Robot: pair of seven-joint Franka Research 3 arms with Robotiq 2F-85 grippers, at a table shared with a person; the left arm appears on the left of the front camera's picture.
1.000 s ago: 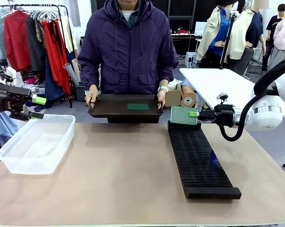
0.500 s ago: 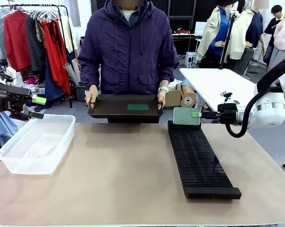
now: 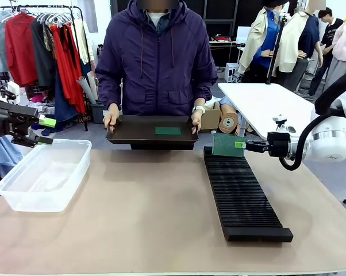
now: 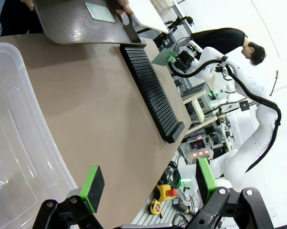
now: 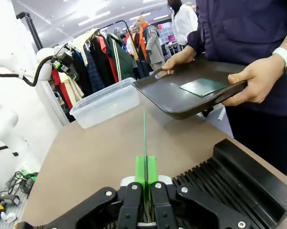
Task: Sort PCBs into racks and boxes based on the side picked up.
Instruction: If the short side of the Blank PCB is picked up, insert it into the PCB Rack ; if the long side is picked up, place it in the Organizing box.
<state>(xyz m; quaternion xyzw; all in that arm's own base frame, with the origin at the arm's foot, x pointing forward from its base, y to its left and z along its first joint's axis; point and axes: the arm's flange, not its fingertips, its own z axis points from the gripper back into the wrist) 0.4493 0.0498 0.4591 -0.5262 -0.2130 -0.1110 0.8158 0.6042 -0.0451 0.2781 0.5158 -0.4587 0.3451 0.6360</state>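
Right tool point(image 3: 239, 145), at centre right of the front view, is clamped on the edge of one green PCB point(image 3: 227, 145); in the right wrist view the green pads of this tool point(image 5: 146, 171) press together on the board point(image 5: 144, 138), which shows edge-on as a thin upright line. The held PCB hangs over the far end of the black slotted rack point(image 3: 242, 195); whether its lower edge touches the slots cannot be told. The rack runs from mid frame to the lower right of the tabletop point(image 3: 144, 213), and its visible slots hold no boards. Left tool point(image 3: 46, 130), at the middle left edge of the frame, hovers above the far rim of the clear box point(image 3: 23, 195); in the left wrist view its pads stand wide apart with nothing between them point(image 4: 148, 183), the box wall point(image 4: 19, 143) at lower left. No board can be made out in the box. A person at the far side holds a dark brown tray point(image 3: 133, 133) at upper centre, one hand point(image 3: 111, 119) at its left end and the other hand point(image 3: 196, 118) at its right end. A second PCB point(image 3: 168, 130) lies flat on the tray, right of its middle.
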